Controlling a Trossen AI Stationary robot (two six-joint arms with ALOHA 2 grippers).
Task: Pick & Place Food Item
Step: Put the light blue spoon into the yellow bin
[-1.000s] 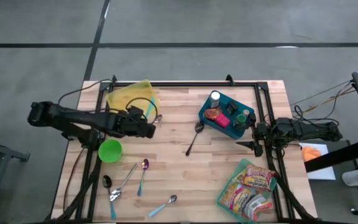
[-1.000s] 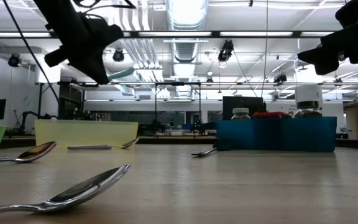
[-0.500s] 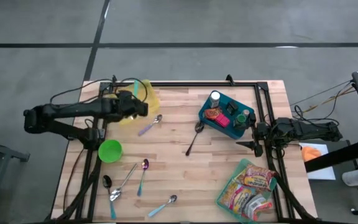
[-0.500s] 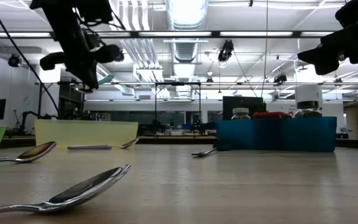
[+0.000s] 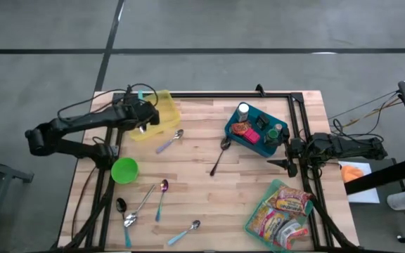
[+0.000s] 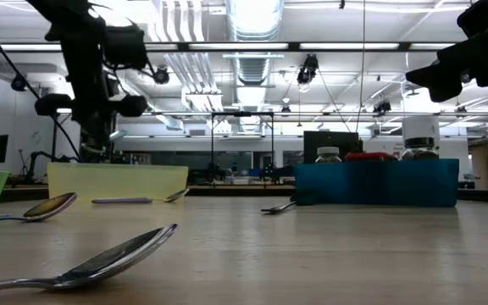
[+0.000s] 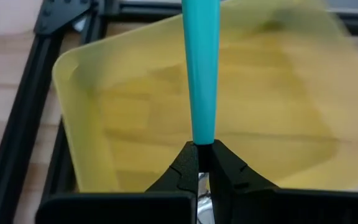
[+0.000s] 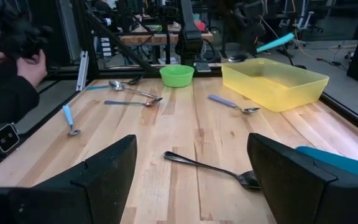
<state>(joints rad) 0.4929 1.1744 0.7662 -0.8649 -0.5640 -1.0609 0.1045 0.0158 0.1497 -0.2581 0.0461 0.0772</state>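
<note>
My left tool [image 7: 204, 163] is clamped on a teal-handled spoon [image 7: 201, 68] above the yellow bin [image 5: 159, 112]. My right tool [image 5: 281, 156] waits at the desk [image 5: 202, 190] edge, fingers apart. No writing on the snack packets [image 5: 283, 211] is legible.

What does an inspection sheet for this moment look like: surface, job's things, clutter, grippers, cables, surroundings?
Surface: wooden table, black frame along its edges.
Job's things: teal-handled utensil held over the yellow bin; its working end is hidden.
Clutter: green bowl, blue tray holding jars, snack packets, loose spoons including a black-handled spoon and a purple-handled spoon.
Grippers: left gripper shut on the teal-handled utensil above the yellow bin; right gripper open, empty, waiting at the table's right edge.
Cables: cable running off past the right arm; another loops at the left arm.
Surroundings: a person's hand beyond the table; workshop benches behind.
</note>
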